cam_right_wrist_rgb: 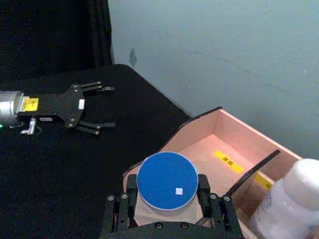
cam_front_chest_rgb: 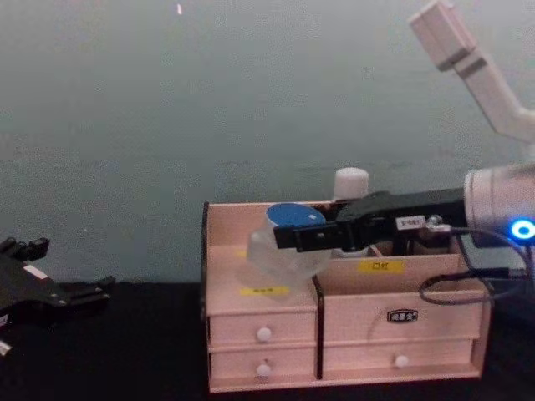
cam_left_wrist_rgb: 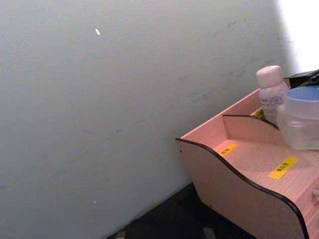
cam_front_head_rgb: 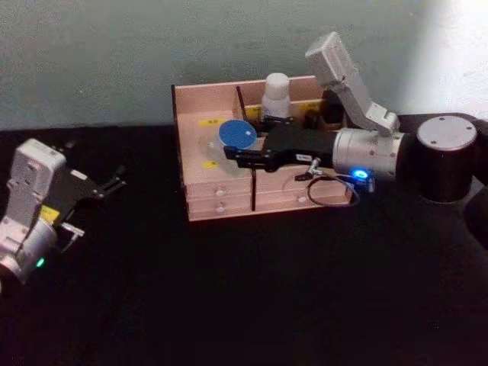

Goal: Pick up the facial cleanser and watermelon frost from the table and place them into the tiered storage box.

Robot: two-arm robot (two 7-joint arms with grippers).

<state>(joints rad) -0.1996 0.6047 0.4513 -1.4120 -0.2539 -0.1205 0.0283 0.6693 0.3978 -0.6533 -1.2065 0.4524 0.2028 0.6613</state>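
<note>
The tiered storage box (cam_front_head_rgb: 221,200) stands mid-table, also seen from the left wrist (cam_left_wrist_rgb: 224,184) and chest (cam_front_chest_rgb: 251,334). My right gripper (cam_front_head_rgb: 242,145) reaches over it from the right, shut on the watermelon frost (cam_front_head_rgb: 232,131), a clear jar with a blue lid (cam_right_wrist_rgb: 167,179). The jar (cam_front_chest_rgb: 280,246) hangs tilted, at the box's left compartment; whether it touches the floor is unclear. The facial cleanser (cam_front_head_rgb: 276,93), a white bottle (cam_front_chest_rgb: 351,182), stands upright in a back compartment. My left gripper (cam_front_head_rgb: 114,183) rests open at the table's left, far from the box.
The black table (cam_front_head_rgb: 252,305) stretches in front of the box. A grey-green wall (cam_front_head_rgb: 114,53) rises close behind. The right arm's dark round base (cam_front_head_rgb: 446,156) sits right of the box. Small drawers with white knobs (cam_front_chest_rgb: 263,334) face me.
</note>
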